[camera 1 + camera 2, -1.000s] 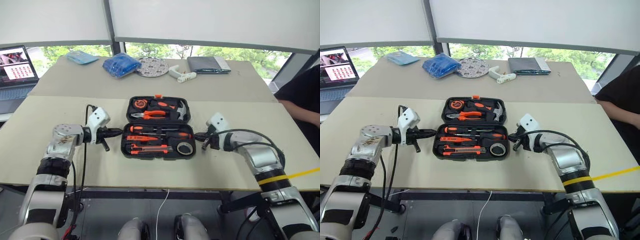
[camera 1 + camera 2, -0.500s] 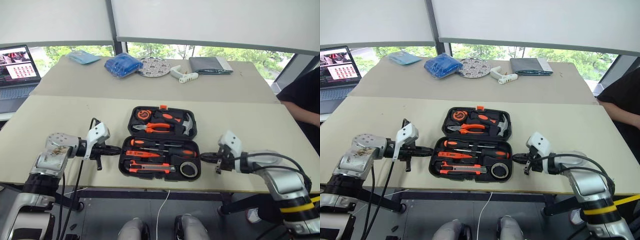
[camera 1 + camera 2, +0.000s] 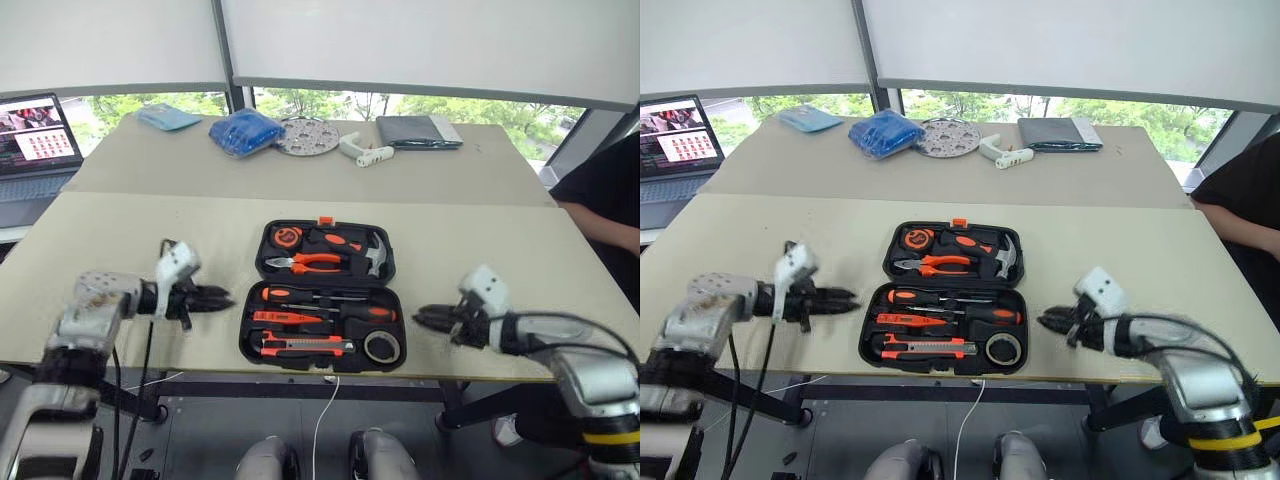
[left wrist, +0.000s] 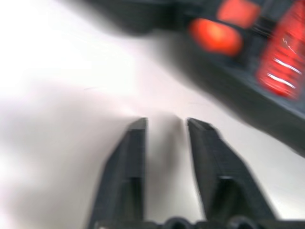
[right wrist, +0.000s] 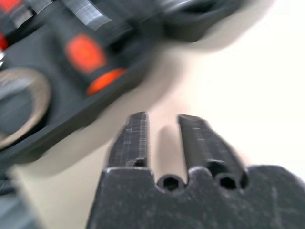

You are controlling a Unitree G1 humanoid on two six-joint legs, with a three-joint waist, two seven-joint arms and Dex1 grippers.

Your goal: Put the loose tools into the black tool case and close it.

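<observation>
The black tool case point(image 3: 252, 345) lies open in the middle of the near table, its lid half on the far side. In the near half lie two screwdrivers point(image 3: 320, 296) point(image 3: 352, 312), a slim orange tester pen point(image 3: 278, 317), the utility knife point(image 3: 305, 347) and the tape roll point(image 3: 381, 347). My left gripper point(image 3: 222, 296) hovers just left of the case and points at its side. Its fingers point(image 4: 136, 143) stand apart with nothing between them. My right gripper point(image 3: 420, 317) sits just right of the case, also open and empty, with the tape-roll corner ahead of it point(image 5: 161, 119).
Pliers point(image 3: 310, 262), a hammer and a tape measure fill the lid half. On the far table lie a blue cloth point(image 3: 243, 131), a metal disc point(image 3: 307, 135), a white part point(image 3: 363, 151) and a grey pouch point(image 3: 418, 131). A laptop point(image 3: 35, 135) stands far left. A person point(image 3: 605, 190) sits at right.
Both grippers have gone from shut to open and drawn a little outward from the case's sides. The case has slid toward the near table edge too.
</observation>
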